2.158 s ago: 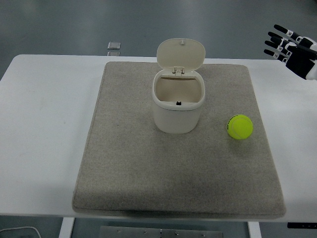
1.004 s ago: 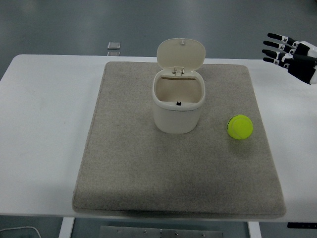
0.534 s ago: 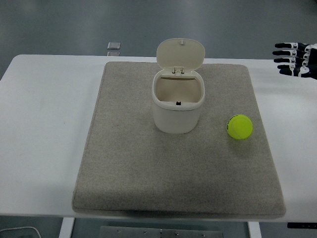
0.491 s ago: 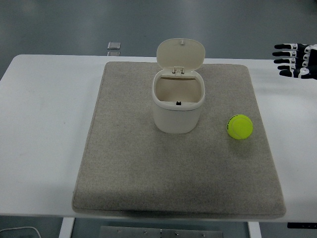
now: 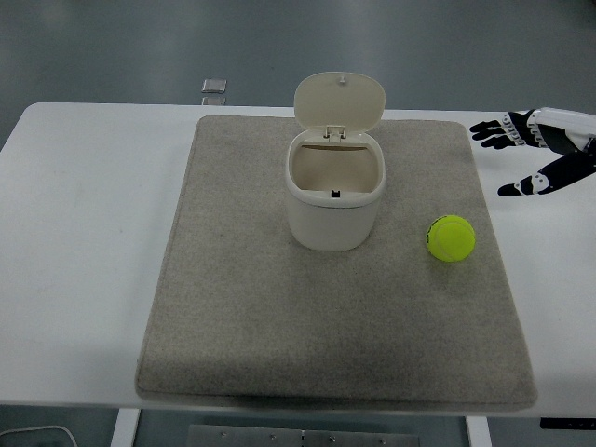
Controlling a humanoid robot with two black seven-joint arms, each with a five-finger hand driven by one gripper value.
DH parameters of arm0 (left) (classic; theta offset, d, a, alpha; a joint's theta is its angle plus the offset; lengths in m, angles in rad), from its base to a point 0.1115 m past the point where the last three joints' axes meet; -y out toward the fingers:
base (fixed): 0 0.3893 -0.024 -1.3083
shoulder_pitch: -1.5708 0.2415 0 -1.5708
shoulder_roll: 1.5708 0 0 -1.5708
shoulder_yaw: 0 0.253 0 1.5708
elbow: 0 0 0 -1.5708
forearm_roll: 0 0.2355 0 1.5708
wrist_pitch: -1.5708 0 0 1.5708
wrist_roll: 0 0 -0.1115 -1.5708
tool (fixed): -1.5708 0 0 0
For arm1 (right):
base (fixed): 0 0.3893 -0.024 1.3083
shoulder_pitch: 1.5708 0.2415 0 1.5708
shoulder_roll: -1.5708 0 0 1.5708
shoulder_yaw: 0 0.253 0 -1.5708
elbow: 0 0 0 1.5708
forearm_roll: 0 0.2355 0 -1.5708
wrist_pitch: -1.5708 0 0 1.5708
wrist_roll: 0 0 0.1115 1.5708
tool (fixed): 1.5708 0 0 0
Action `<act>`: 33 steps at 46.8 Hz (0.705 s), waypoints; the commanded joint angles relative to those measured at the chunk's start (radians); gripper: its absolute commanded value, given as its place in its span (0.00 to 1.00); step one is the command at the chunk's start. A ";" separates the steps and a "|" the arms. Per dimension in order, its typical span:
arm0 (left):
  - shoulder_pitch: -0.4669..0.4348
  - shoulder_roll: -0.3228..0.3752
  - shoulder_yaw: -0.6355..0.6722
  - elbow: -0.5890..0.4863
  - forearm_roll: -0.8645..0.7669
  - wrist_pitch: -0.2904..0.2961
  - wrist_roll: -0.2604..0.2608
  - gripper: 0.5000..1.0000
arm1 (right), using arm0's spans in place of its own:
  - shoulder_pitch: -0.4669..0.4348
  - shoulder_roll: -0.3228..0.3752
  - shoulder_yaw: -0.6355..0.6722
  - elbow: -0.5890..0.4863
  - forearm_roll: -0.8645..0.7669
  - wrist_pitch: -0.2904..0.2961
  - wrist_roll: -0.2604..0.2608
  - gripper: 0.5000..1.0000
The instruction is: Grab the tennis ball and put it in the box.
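**Desk:** Where does the tennis ball sit against the hand?

**Operator:** From my feed, one tennis ball (image 5: 452,237) lies on the grey mat (image 5: 251,307), near its right edge, at about 4 o'clock from the box (image 5: 335,196). The right hand (image 5: 545,149) hovers over the white table (image 5: 84,233) at roughly 1 o'clock from the ball, clear of it and off the mat.

**Desk:** And the fingers?

**Operator:** I see them spread wide, the fingers (image 5: 494,130) stretched toward the mat and the thumb (image 5: 521,184) splayed below them. They hold nothing and touch nothing.

**Desk:** The count?

**Operator:** One ball, one cream box with its one hinged lid (image 5: 340,101) standing up at 12 o'clock, one mat, one table. I also count one small grey object (image 5: 214,87) beyond the table's far edge, at about 11 o'clock from the box; I cannot tell what it is. Only one robot hand shows.
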 commanded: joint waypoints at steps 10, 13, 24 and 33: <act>0.000 0.000 0.000 0.000 -0.001 0.000 0.000 0.98 | -0.083 0.004 -0.007 0.091 -0.262 -0.134 0.050 0.81; 0.000 0.000 0.000 0.000 -0.001 0.000 0.001 0.98 | -0.100 0.012 -0.011 0.091 -0.302 -0.174 0.051 0.81; 0.000 0.000 0.000 0.000 -0.001 0.000 0.000 0.98 | -0.115 0.015 -0.063 0.093 -0.318 -0.223 0.056 0.81; 0.000 0.000 0.000 0.000 -0.001 0.000 0.000 0.98 | -0.143 0.019 -0.085 0.090 -0.318 -0.281 0.051 0.81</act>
